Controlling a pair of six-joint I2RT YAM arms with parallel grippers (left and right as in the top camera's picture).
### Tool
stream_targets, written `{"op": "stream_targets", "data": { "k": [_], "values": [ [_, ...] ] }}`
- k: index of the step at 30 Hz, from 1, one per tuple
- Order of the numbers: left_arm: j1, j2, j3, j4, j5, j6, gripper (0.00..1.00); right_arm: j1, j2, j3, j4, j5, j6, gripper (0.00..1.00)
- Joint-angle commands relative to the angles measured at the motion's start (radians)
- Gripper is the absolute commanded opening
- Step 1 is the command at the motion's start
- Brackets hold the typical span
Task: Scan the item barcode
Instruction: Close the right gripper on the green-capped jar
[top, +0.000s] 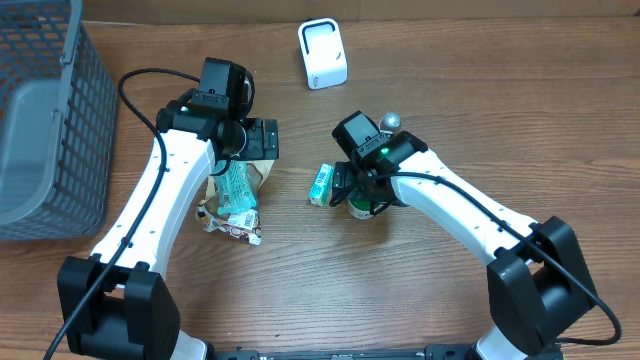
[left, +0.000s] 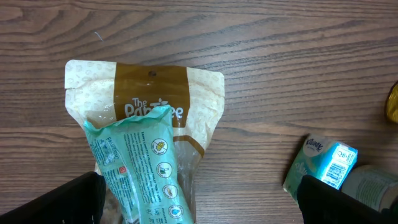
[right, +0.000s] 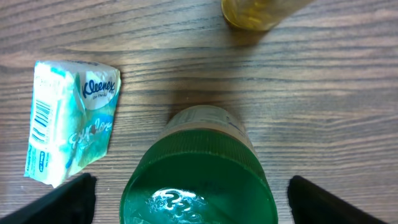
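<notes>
The left tool (left: 199, 190) gapes apart over a green packet (left: 146, 168), the right tool (right: 191, 186) apart over a green-lidded jar (right: 205, 127) beside tissues (right: 68, 118).

The overhead camera looks straight down on the whole worktop (top: 400, 300) and both arms, from the plastic basket (top: 50, 120) at the left edge to the white barcode scanner (top: 323, 53) at the far side. The left wrist camera faces down at the wood from close by, with the fingertips (left: 56, 202) of the left claw (left: 200, 205) in its lower corners. The right wrist camera hangs nearer still, its right claw (right: 199, 202) standing either side of a green bottle cap (right: 199, 183). All three views share the Kleenex tissue pack (top: 320, 184).
</notes>
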Motion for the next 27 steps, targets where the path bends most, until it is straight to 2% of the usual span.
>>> {"op": "stream_targets", "data": {
  "k": [1,7,11,20,21,22,24,25,26,27],
  "values": [
    [-0.006,0.002,0.021,0.002,0.006,0.015,1.00,0.001,-0.002,-0.003,0.005,0.007,-0.023,0.86],
    [-0.006,0.002,0.021,0.002,0.006,0.015,1.00,0.001,-0.002,-0.018,0.001,0.006,-0.018,0.66],
    [-0.006,0.002,0.021,0.002,0.006,0.015,1.00,0.001,-0.002,-0.018,-0.018,-0.002,0.011,0.63],
    [-0.006,0.002,0.021,0.002,0.006,0.015,1.00,0.001,-0.003,-0.013,-0.111,-0.145,0.011,0.65],
    [-0.006,0.002,0.021,0.002,0.006,0.015,1.00,0.001,-0.003,-0.013,-0.117,-0.156,0.012,0.66],
    [-0.006,0.002,0.021,0.002,0.006,0.015,1.00,0.001,-0.003,-0.013,-0.130,-0.159,0.012,0.72],
    [-0.006,0.002,0.021,0.002,0.006,0.015,1.00,0.000,-0.003,-0.013,-0.142,-0.159,0.019,0.77],
    [-0.006,0.002,0.021,0.002,0.006,0.015,1.00,-0.001,-0.003,-0.013,-0.141,-0.159,0.028,0.84],
    [-0.006,0.002,0.021,0.002,0.006,0.015,1.00,-0.002,-0.003,-0.013,-0.136,-0.154,0.031,1.00],
    [-0.006,0.002,0.021,0.002,0.006,0.015,1.00,-0.002,-0.003,-0.013,-0.132,-0.151,0.030,1.00]
  ]
}}
